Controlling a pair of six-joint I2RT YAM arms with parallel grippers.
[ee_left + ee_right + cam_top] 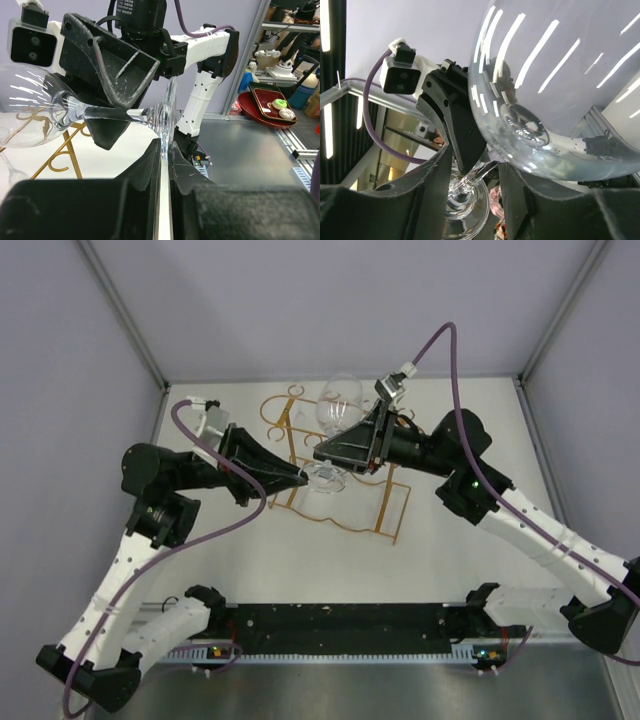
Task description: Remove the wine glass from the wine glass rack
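The clear wine glass (340, 405) lies tilted on its side above the gold wire wine glass rack (385, 512), bowl toward the back. My left gripper (305, 478) is shut on the rim of its flat foot (327, 478). In the left wrist view the foot (169, 112) stands edge-on between the nearly closed fingertips of the left gripper (165, 145), with the bowl (27, 112) at the left. My right gripper (325, 452) straddles the thin stem (477, 170). In the right wrist view the right gripper (475, 160) shows gaps on both sides of the stem, so it is open.
Gold rack posts (65, 150) stand below the glass. The right arm's white link (205, 95) rises just behind the foot. A red tray with dishes (265, 105) sits off the table to the right. Lilac walls enclose the white table (470, 420).
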